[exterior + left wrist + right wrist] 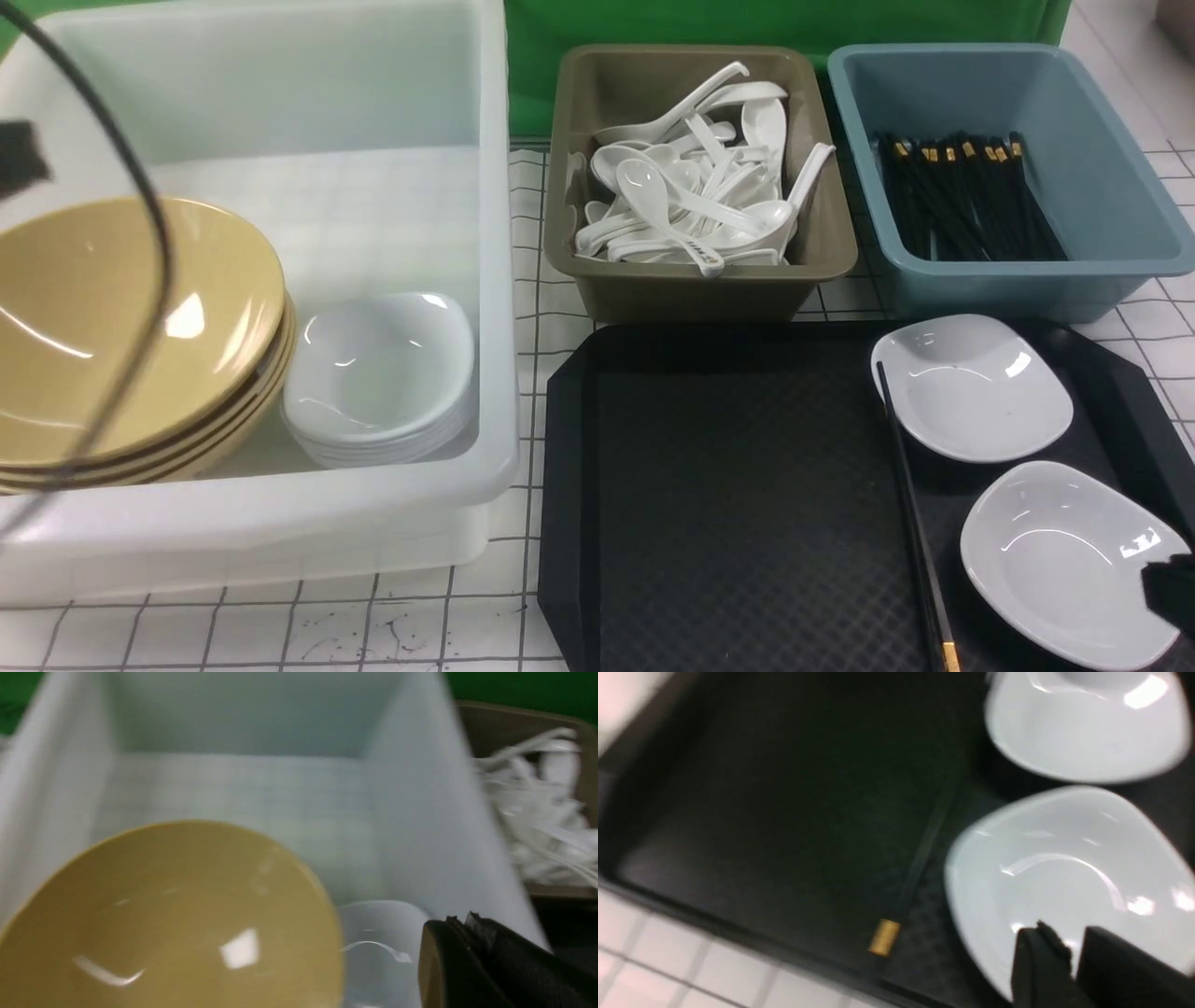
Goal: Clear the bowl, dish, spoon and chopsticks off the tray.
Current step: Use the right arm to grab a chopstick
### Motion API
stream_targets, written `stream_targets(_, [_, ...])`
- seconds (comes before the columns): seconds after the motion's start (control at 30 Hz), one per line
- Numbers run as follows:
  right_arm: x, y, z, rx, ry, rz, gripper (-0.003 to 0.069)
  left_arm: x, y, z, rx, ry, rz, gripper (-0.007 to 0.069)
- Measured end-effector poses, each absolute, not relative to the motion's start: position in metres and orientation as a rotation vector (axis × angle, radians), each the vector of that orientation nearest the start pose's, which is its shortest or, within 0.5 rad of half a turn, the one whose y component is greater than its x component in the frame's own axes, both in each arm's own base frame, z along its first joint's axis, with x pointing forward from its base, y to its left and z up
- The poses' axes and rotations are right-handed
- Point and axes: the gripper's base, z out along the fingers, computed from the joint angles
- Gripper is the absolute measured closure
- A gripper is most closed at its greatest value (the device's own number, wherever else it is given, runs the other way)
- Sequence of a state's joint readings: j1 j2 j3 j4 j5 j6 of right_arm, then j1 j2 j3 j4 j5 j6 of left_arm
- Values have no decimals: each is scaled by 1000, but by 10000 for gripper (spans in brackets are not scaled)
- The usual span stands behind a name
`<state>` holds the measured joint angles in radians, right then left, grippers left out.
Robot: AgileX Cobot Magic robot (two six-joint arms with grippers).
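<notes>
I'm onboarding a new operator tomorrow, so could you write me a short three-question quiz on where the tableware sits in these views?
1. True or false: a white soup spoon lies on the black rectangular plastic tray.
2. Multiple choice: the stacked mustard-yellow round bowls sit in A) the blue tub, B) the olive tub, C) the white plastic tub.
3. Count: how many white squarish dishes sit on the tray?
Key: 1 false; 2 C; 3 two.

You have bright, even light from above in the front view, with glare spots on the bowl (187, 317) (both wrist views are smeared by blur).
</notes>
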<state>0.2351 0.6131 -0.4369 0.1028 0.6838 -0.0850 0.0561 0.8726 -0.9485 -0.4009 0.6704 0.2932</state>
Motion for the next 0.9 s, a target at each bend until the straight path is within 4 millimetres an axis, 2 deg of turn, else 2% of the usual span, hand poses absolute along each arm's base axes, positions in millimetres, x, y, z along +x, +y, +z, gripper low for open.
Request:
stream_targets(0.1, [125,24,266,-286,2446,13,356,151,-31,388,273,1960,-284,631])
stream_targets(0.2, [152,20,275,-253,2562,-145,249,136,-36,376,349,1962,-287,632])
stream_targets(0.33, [187,32,273,-252,2696,-117,179,125,-34,354,332,2012,-277,632])
stream_targets(0.4, [207,45,264,-297,2735,4,167,122,-31,339,315,2042,-259,632])
stream_targets(0.43, [208,46,262,-299,2745,15,167,122,-31,337,317,2047,-256,632])
stream_targets(0.5, [226,59,247,-297,2756,135,163,121,-30,317,307,2090,-241,632])
stream_targets(0.63, [244,69,224,-279,2784,213,162,121,-28,292,285,2128,-225,632])
stream_targets(0.77, [250,73,210,-279,2825,237,162,123,-27,288,261,2111,-224,632])
stream_targets(0.9, [248,88,207,-364,2814,253,162,125,-27,291,232,2075,-231,632])
